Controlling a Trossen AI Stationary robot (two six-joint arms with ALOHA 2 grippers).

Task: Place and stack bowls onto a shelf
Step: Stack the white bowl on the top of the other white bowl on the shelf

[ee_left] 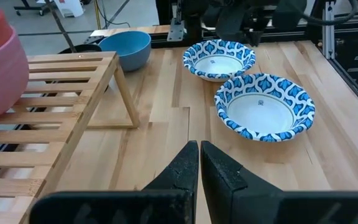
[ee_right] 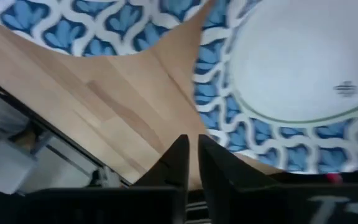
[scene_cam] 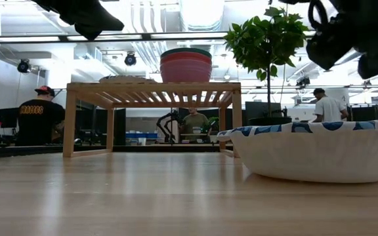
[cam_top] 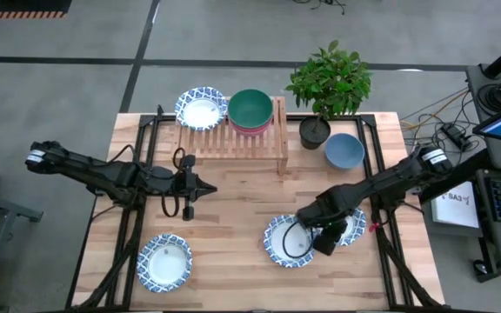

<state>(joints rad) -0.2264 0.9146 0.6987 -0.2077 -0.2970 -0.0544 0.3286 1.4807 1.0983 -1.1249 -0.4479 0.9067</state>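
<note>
The light-wood shelf (cam_top: 233,139) stands at the table's far side. On its slats sit a blue-patterned white bowl (cam_top: 201,109) and a green bowl (cam_top: 250,106) stacked on pink and red ones (scene_cam: 186,65). Two patterned bowls (cam_top: 285,242) (cam_top: 352,229) rest side by side on the table at the near right. My right gripper (ee_right: 192,155) hovers above the gap between them, pointing steeply down, its fingers close together and holding nothing. My left gripper (ee_left: 199,163) hangs shut and empty over the table's middle left. A third patterned bowl (cam_top: 164,261) lies near left, a blue bowl (cam_top: 344,150) far right.
A potted plant (cam_top: 320,96) in a black pot stands right of the shelf, beside the blue bowl. Bare wood lies between the shelf and the near bowls. People stand in the room beyond the table's far edge (scene_cam: 41,118).
</note>
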